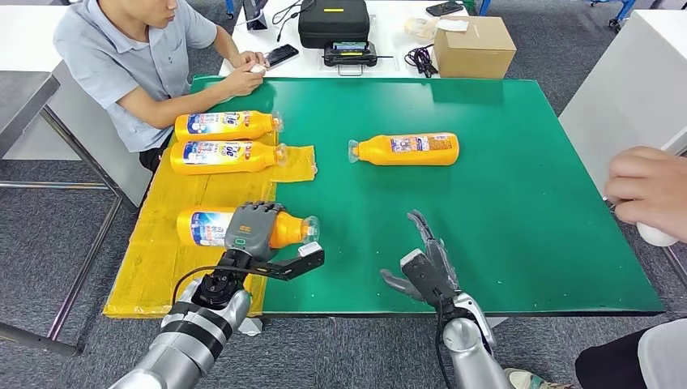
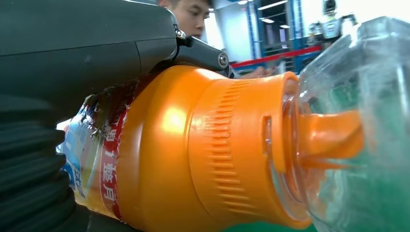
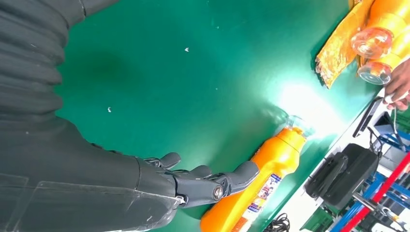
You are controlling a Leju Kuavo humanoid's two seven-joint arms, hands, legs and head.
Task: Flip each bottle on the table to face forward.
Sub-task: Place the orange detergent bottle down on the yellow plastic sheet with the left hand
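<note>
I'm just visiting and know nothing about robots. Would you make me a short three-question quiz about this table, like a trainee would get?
1. True or false: the left hand holds a bottle up above the yellow cloth.
2. How many orange bottles are there? A) two B) four C) six
3. Fill in: the lone bottle on the green mat has its clear cap pointing toward the robot's ____ side.

Key
1. True; the fingers hold the nearest bottle.
2. B; two more bottles lie side by side near the seated person.
3. Left. The right hand holds nothing, fingers apart.
</note>
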